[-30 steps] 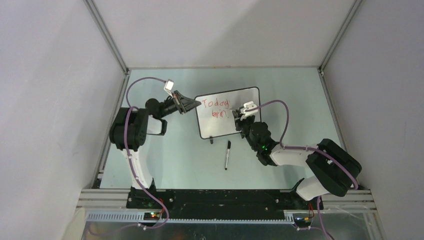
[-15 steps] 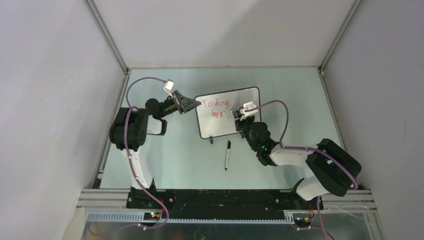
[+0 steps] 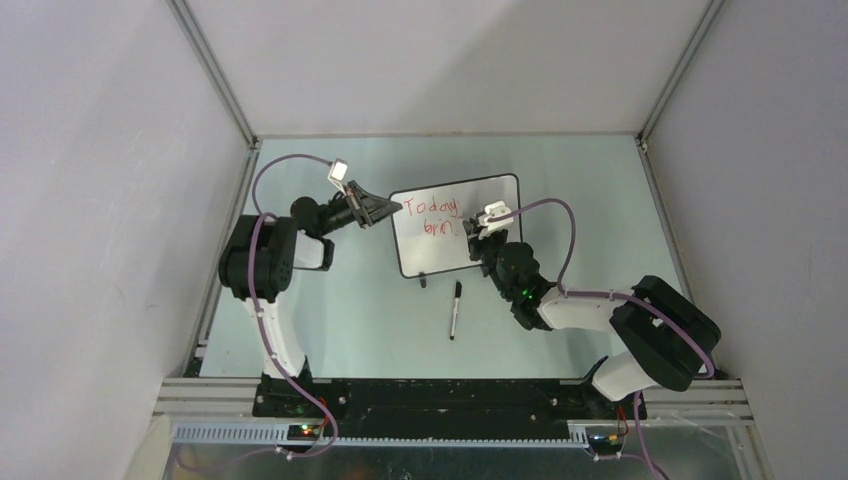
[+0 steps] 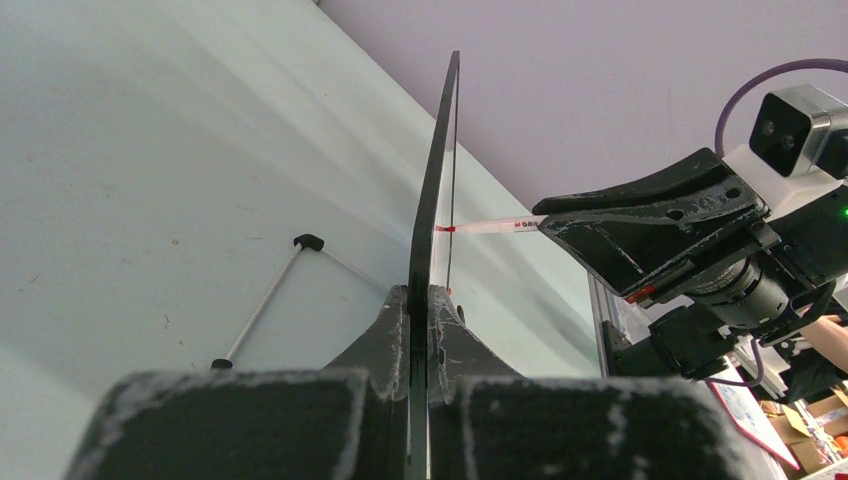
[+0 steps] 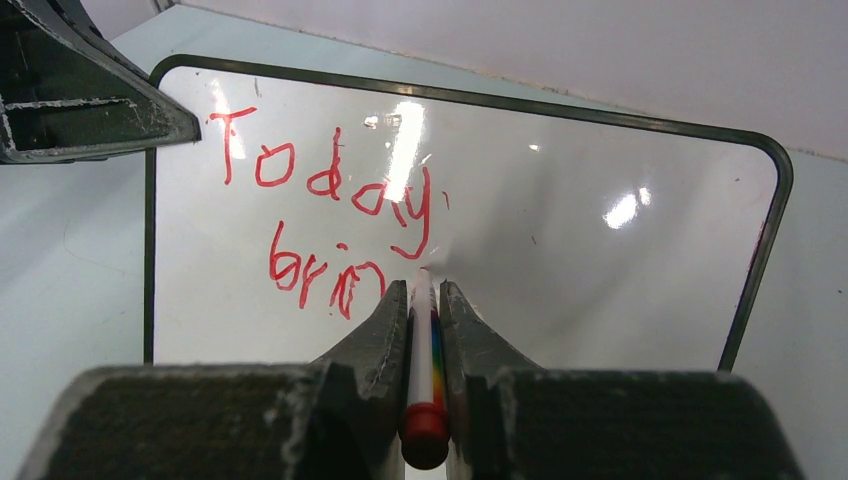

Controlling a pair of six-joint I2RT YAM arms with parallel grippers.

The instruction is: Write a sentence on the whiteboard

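The whiteboard is held up off the table, and its black-framed white face fills the right wrist view. The sentence is in red, "Today" with "brin" below it; it also shows from above. My left gripper is shut on the board's left edge, and in its own view it clamps the board edge-on. My right gripper is shut on a red-capped white marker. The marker's tip rests on the board just right of "brin". The marker meets the face in the left wrist view.
A black pen lies on the pale green table in front of the board. A small black foot hangs below the board's lower edge. Metal-framed walls close the table on the left, back and right.
The right wrist has kept its place at the board. The writing reads the same and the left arm has not moved.
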